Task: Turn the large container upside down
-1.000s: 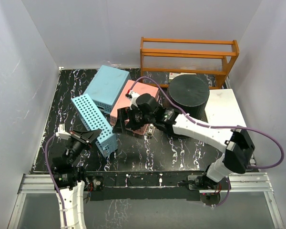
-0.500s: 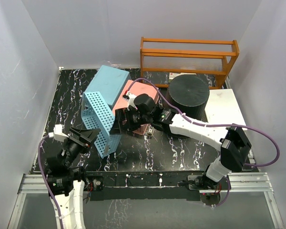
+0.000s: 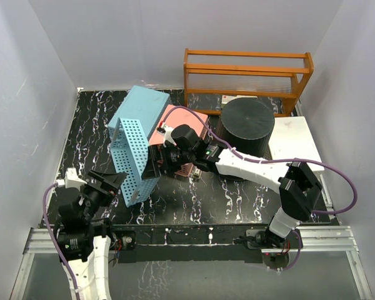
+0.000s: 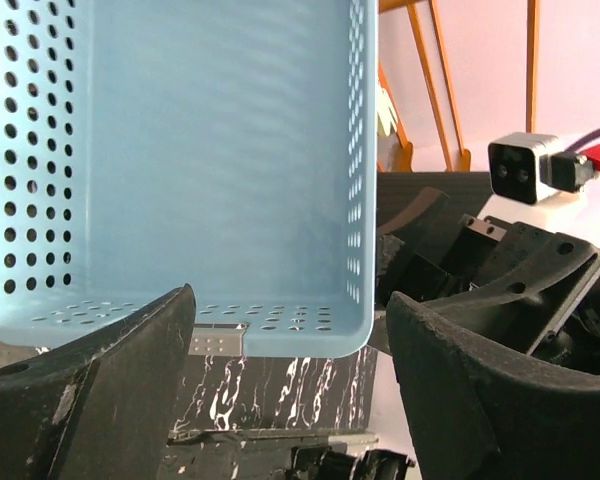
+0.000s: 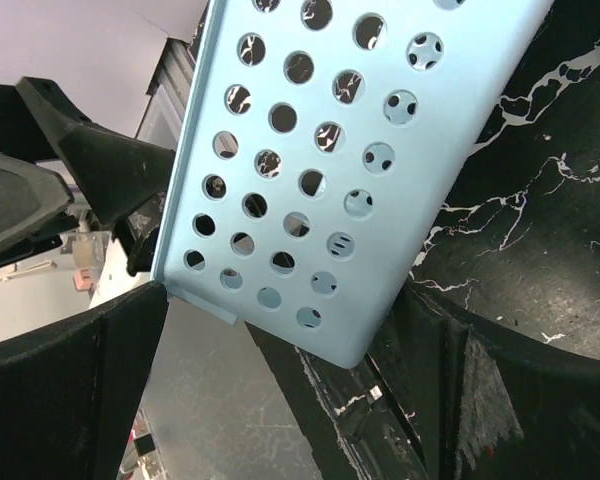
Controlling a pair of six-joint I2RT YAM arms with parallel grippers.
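Observation:
The large container (image 3: 247, 124), a round black bucket, stands at the back right with a flat round face up; neither gripper touches it. A perforated blue basket (image 3: 132, 161) is tipped up on its edge in the middle left. My right gripper (image 3: 157, 164) is open at the basket's right side, and a lower corner of the basket (image 5: 330, 330) lies between its spread jaws. My left gripper (image 3: 110, 182) is open just near-left of the basket, apart from it. The basket's hollow inside (image 4: 180, 150) faces it beyond the left fingertips (image 4: 100, 390).
A second blue basket (image 3: 140, 111) lies bottom-up at the back left, with a pink basket (image 3: 182, 125) beside it under the right arm. An orange wooden rack (image 3: 247, 72) lines the back. A white slab (image 3: 294, 144) lies at the right edge.
The left gripper has opened and drawn back toward the near left. The blue basket is still standing on its edge. The right gripper has pushed further left.

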